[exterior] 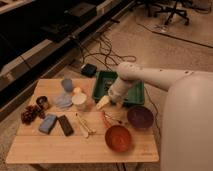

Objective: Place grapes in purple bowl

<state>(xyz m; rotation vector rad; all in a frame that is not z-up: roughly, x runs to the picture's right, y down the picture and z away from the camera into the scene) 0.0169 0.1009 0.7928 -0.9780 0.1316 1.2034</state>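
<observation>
Your gripper (106,101) hangs open and empty at the green tray's (101,75) front corner, so the grapes (30,114) lie well off to its left at the table (70,146) edge, opposite the purple bowl (140,117).
</observation>
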